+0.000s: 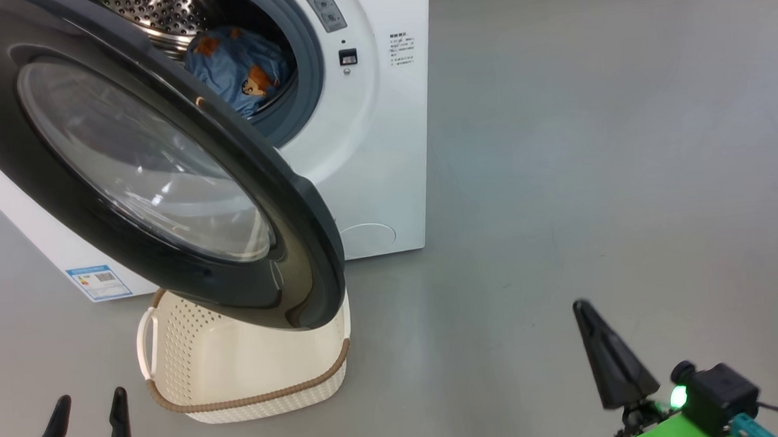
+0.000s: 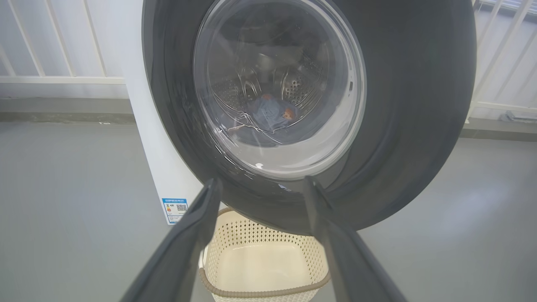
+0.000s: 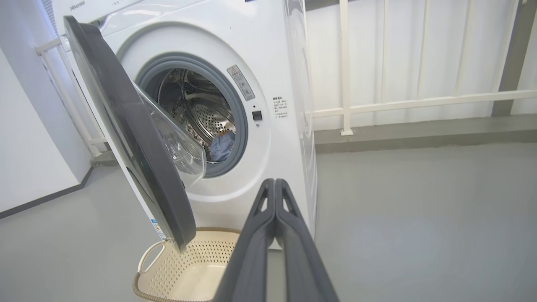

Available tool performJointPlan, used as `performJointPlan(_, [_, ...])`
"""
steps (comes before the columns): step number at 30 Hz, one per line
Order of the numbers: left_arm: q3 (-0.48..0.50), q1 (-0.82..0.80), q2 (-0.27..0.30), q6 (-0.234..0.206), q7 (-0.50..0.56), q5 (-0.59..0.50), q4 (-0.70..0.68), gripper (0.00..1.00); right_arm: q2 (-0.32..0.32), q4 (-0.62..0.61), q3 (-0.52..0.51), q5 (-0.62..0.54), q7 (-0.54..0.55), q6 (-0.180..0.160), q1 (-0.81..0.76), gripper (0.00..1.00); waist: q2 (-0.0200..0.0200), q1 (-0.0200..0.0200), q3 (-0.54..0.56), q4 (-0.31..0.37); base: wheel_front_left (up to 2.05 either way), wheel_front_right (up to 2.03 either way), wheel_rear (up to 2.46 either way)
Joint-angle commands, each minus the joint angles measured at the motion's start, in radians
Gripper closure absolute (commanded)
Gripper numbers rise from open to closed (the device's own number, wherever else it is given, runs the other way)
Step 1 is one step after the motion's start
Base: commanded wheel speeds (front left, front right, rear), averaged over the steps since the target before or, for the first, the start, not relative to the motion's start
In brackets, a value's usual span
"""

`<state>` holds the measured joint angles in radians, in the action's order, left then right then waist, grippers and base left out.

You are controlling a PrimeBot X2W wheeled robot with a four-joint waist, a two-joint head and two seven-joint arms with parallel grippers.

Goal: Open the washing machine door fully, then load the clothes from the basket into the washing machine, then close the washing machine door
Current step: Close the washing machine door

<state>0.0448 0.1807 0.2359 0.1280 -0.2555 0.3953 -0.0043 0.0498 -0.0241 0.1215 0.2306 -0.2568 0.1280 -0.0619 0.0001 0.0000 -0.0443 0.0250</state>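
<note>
The white washing machine (image 1: pixel 386 146) stands at the upper left with its door (image 1: pixel 143 163) swung partly open toward me, black rim and bulging glass facing out. Blue clothes (image 1: pixel 238 67) with orange prints lie inside the steel drum, and the right wrist view also shows these clothes (image 3: pixel 222 144). The cream basket (image 1: pixel 238 376) sits on the floor under the door's lower edge, and its inside (image 2: pixel 260 260) looks bare. My left gripper (image 1: pixel 91 396) is open at the lower left, short of the basket. My right gripper (image 1: pixel 582 308) is shut on nothing, off to the right over the floor.
Grey floor (image 1: pixel 589 137) stretches to the right of the machine. A white railing (image 3: pixel 419 102) runs behind it, and a white wall (image 3: pixel 29 147) stands at the left. A blue label sticker (image 1: pixel 98 282) and a round flap (image 1: pixel 368 239) mark the machine's lower front.
</note>
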Motion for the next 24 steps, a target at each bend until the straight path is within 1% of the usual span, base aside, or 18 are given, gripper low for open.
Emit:
performJointPlan(1, [0.035, -0.026, 0.019, 0.003, -0.006, 0.009, -0.018, 0.00, 0.000, -0.056, 0.024, 0.009, -0.005, 0.003, 0.036, 1.00, -0.0001, 0.0000, -0.002, -0.001, 0.00, 0.00, 0.00])
performJointPlan(6, [0.031, -0.030, 0.022, 0.003, -0.006, 0.019, -0.022, 0.00, 0.000, -0.214, 0.061, 0.015, -0.005, 0.003, 0.072, 1.00, -0.0001, 0.0000, -0.013, -0.005, 0.00, 0.00, 0.00])
performJointPlan(10, [0.033, -0.036, 0.030, 0.003, -0.006, 0.028, -0.030, 0.00, 0.000, -0.337, 0.144, -0.009, -0.005, 0.003, 0.126, 1.00, -0.0001, 0.0000, -0.036, -0.011, 0.00, 0.00, 0.00])
performJointPlan(13, [0.033, -0.045, 0.036, 0.003, -0.006, 0.038, -0.031, 0.00, 0.000, -0.387, 0.226, -0.039, -0.005, 0.003, 0.176, 1.00, -0.0001, 0.0000, -0.052, -0.023, 0.00, 0.00, 0.00])
performJointPlan(16, [0.025, -0.060, 0.040, 0.003, -0.006, 0.048, -0.032, 0.00, 0.000, -0.367, 0.337, -0.079, -0.005, 0.003, 0.222, 1.00, -0.0001, 0.0000, -0.067, -0.043, 0.00, 0.00, 0.00])
performJointPlan(17, [0.025, -0.060, 0.040, 0.003, -0.006, 0.048, -0.032, 0.00, 0.000, -0.367, 0.337, -0.079, -0.005, 0.003, 0.222, 1.00, -0.0001, 0.0000, -0.067, -0.043, 0.00, 0.00, 0.00])
performJointPlan(21, [0.012, -0.082, 0.040, 0.003, -0.006, 0.063, -0.038, 0.00, 0.000, -0.261, 0.453, -0.098, -0.005, 0.003, 0.284, 1.00, -0.0001, 0.0000, -0.091, -0.083, 0.00, 0.00, 0.00])
performJointPlan(24, [-0.003, -0.097, 0.040, 0.003, -0.006, 0.075, -0.038, 0.00, 0.000, -0.167, 0.513, -0.090, -0.005, 0.003, 0.327, 1.00, -0.0001, 0.0000, -0.107, -0.122, 0.00, 0.00, 0.00])
